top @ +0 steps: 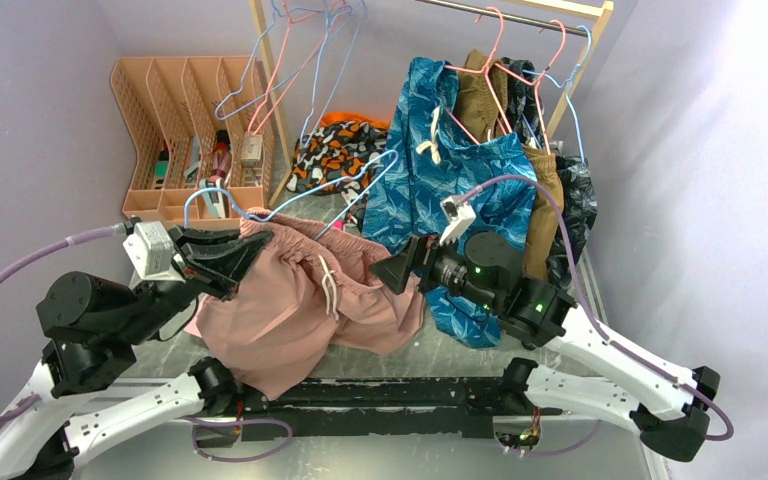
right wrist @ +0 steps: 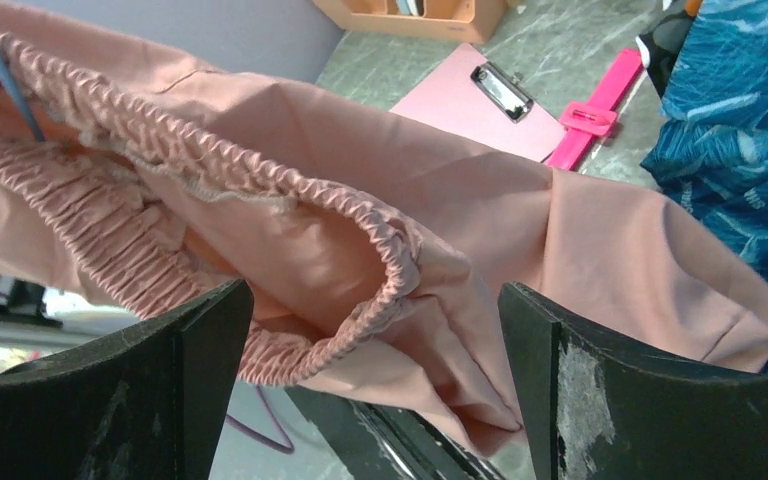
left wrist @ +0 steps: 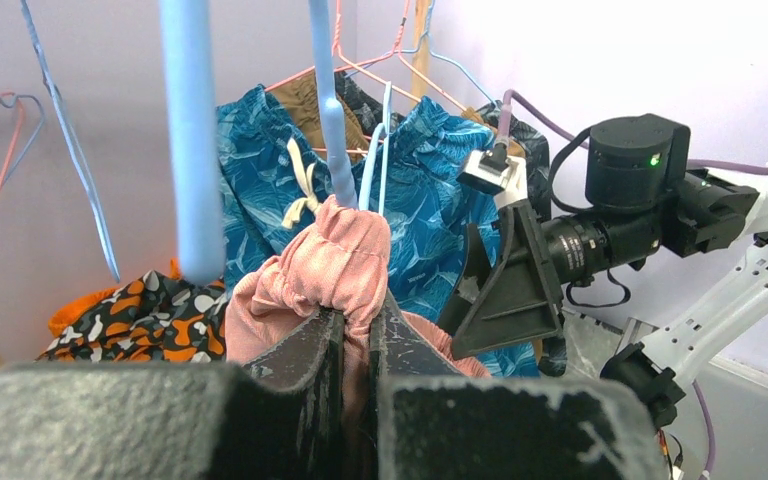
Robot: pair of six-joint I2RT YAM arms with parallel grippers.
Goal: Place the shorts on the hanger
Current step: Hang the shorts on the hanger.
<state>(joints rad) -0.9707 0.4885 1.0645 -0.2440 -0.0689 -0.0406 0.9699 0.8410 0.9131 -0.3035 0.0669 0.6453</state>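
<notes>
On the left, the left gripper (top: pixel 222 262) is clenched on a bunched fold of the shorts (top: pixel 295 300) at the waistband, and the hanger (left wrist: pixel 192 140), a light-blue wire, runs down into the fabric just beyond its fingertips. The shorts sag over the middle of the table between the arms, nearer than the blue patterned garment (top: pixel 465 175). On the right, the right gripper (right wrist: pixel 375 330) stands spread wide, its fingers (right wrist: pixel 195 345) either side of the elastic waistband without pinching it.
</notes>
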